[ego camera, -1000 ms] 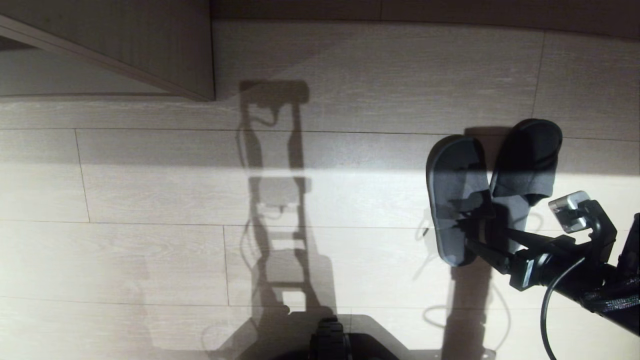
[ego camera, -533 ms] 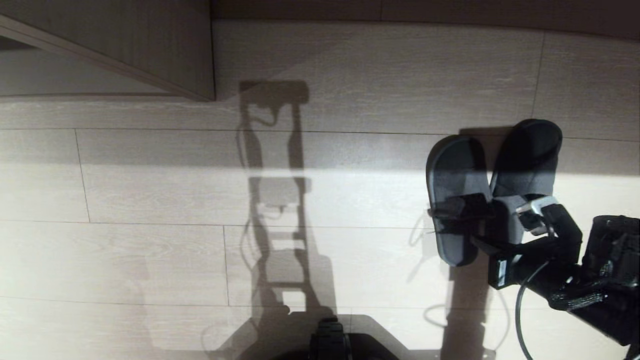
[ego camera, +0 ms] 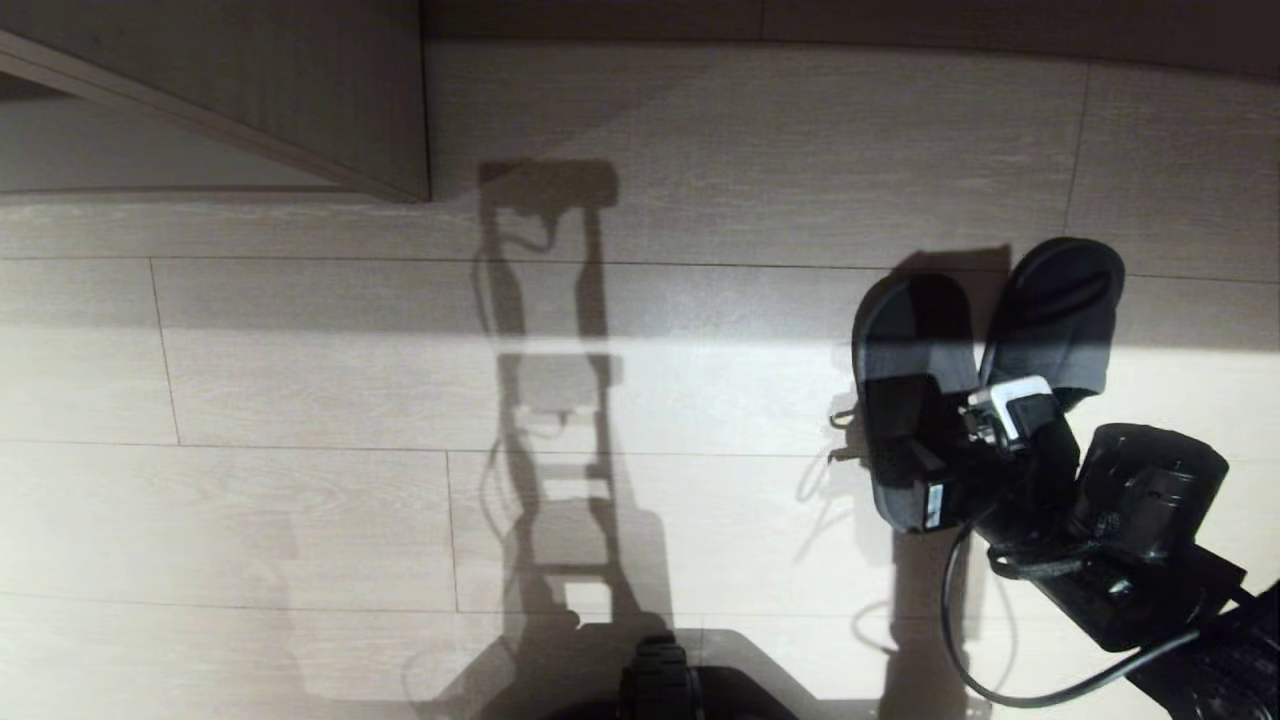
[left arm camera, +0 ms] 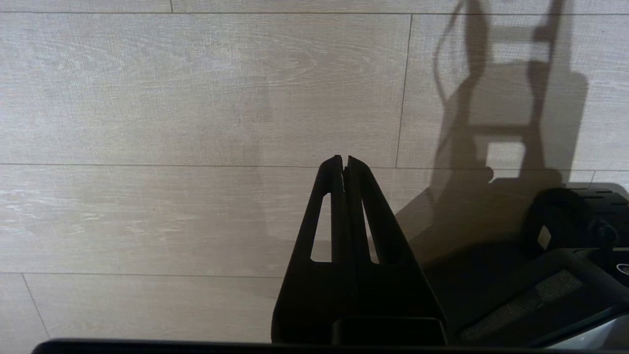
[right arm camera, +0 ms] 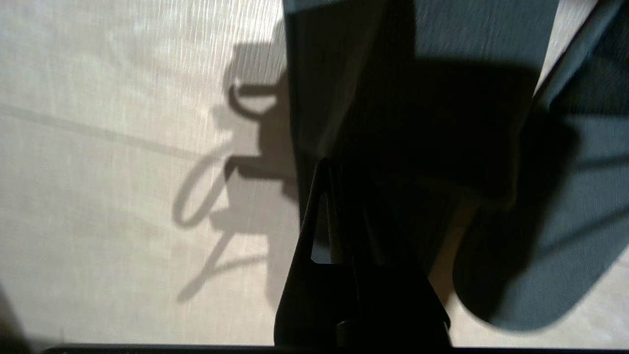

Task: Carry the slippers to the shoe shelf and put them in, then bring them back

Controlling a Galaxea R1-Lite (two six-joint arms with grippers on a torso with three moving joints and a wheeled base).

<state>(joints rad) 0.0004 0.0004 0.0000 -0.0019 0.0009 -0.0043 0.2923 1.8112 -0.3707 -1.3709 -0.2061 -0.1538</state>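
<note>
Grey-blue slippers (ego camera: 985,350) lie side by side (heels splayed) on floor

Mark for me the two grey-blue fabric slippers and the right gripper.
Left grey-blue fabric slipper (ego camera: 908,330), head view: bare insole near the far end.
Right grey-blue fabric slipper (ego camera: 1062,300), head view: wide toe band.
Right gripper (right arm camera: 339,177), right wrist view: closed fingertips against the slipper.

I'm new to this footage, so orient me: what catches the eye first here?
The dark slippers lie side by side on the pale floor at right, with the right gripper down on them, jaws shut. The robot's long shadow runs up the middle of the floor.
</note>
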